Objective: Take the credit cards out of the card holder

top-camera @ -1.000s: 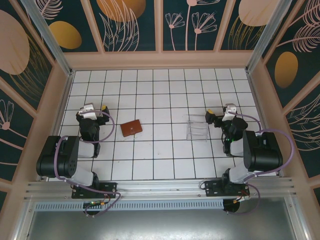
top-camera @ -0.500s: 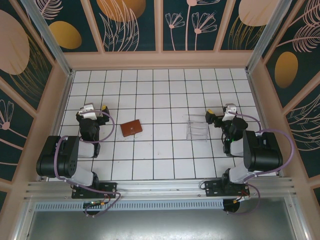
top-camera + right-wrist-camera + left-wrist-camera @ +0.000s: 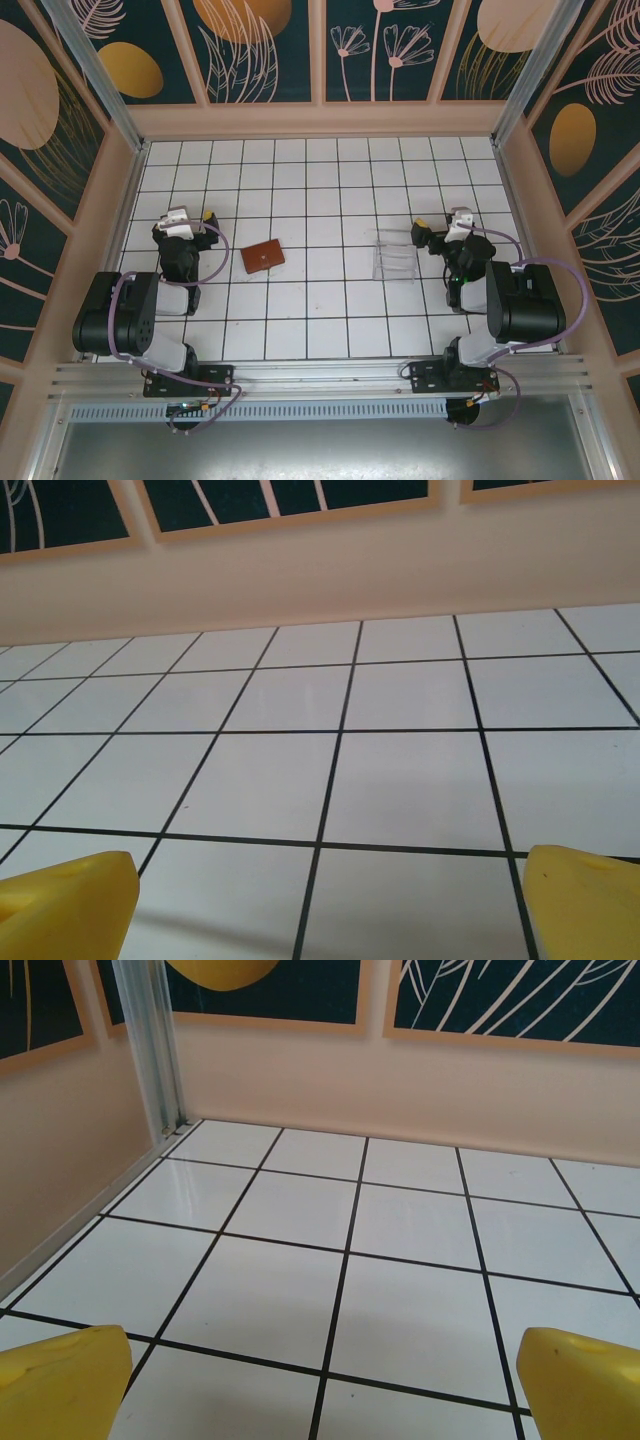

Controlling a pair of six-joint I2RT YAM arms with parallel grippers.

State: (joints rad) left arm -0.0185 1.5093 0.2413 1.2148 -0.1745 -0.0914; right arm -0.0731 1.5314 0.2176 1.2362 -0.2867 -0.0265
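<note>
Top view: nothing has moved in the last second. The card holder (image 3: 262,256) lies shut left of centre, near your left gripper (image 3: 190,215); the credit cards are presumably inside. The right gripper (image 3: 440,225) sits by the acrylic stand (image 3: 393,258).
Left wrist: fingertips (image 3: 60,1380) spread wide, empty.
Right wrist: same.
Task unstarted.

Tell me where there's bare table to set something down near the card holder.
Bare: the tiles between the card holder and the clear stand, and the far rows along the back wall. Crowded: the side columns, around the left gripper and right gripper.
</note>
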